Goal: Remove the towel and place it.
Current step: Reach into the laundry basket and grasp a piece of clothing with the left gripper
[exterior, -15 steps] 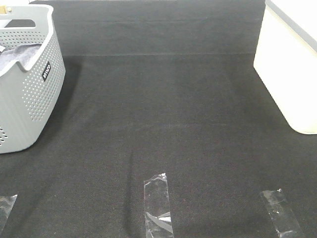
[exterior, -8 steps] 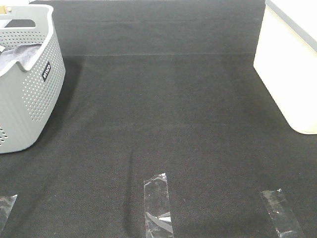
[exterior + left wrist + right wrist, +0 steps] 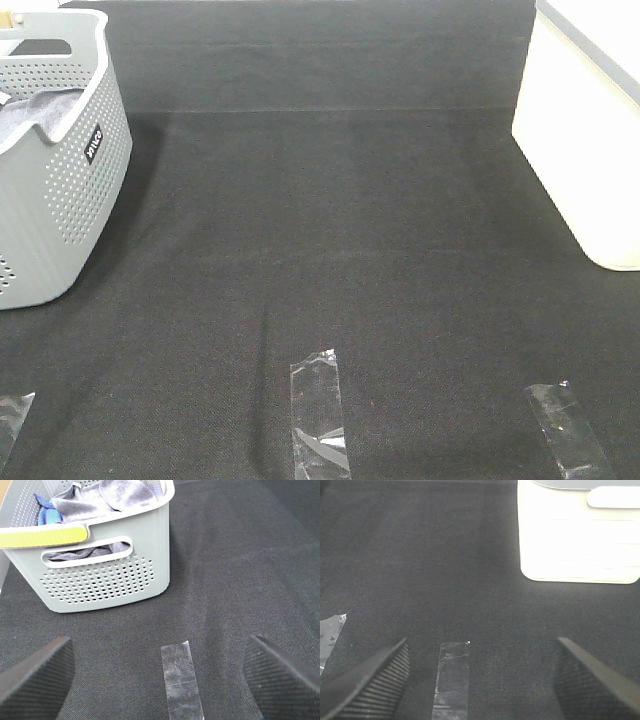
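Left wrist view: zero progress so far, going by how things lie. Shows the towel (image 3: 120,492) bunched up inside the grey perforated basket (image 3: 115,570), piled about level with the rim, with a bright blue cloth (image 3: 46,511) tucked in beside it at one end. Not lifted, not touched, not placed anywhere. Left gripper (image 3: 159,675) hovering over the black mat (image 3: 240,555) just short of the basket, fingers spread fully wide, holding nothing. Same deal for the right gripper (image 3: 480,680): wide open, empty, over the mat on the other side, facing a white bin (image 3: 575,540). Neither one visible from the high camera. So basically everything left to do: reach into the basket, grab the towel without snagging the blue cloth, pull it out over the rim, lay it down. Probably somewhere on the open middle of the mat, judging by the clear tape strips (image 3: 318,410) stuck near the front edge, but no way to tell for sure. In the way: the basket's tall wall and its yellow-green handle (image 3: 45,535) on the near side, so likely calls for a reach from above. Also worth watching the basket itself, light-looking plastic, could tip or drag along with a long towel.
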You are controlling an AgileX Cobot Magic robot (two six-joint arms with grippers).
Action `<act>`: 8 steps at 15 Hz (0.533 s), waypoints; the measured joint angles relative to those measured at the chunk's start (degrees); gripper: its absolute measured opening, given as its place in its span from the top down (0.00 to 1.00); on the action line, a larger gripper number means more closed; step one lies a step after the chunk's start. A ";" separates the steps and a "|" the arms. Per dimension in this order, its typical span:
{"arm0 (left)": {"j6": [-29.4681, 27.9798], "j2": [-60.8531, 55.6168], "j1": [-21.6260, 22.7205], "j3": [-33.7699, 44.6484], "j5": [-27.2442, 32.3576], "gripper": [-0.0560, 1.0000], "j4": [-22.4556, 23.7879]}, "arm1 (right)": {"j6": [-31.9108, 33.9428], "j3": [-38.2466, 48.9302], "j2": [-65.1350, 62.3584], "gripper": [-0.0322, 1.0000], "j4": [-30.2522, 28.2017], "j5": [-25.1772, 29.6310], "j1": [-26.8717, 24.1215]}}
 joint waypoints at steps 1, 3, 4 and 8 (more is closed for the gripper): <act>0.00 0.00 0.00 0.00 0.00 0.12 0.00 | 0.00 0.00 0.00 0.26 0.00 0.00 0.00; 0.00 0.00 0.00 0.00 0.00 0.12 0.00 | 0.00 0.00 0.00 0.26 0.00 0.00 0.00; 0.00 0.00 0.00 0.00 0.00 0.12 0.00 | 0.00 0.00 0.00 0.26 0.00 0.00 0.00; 0.00 0.00 0.00 0.00 0.00 0.12 0.00 | 0.00 0.00 0.00 0.26 0.00 0.00 0.00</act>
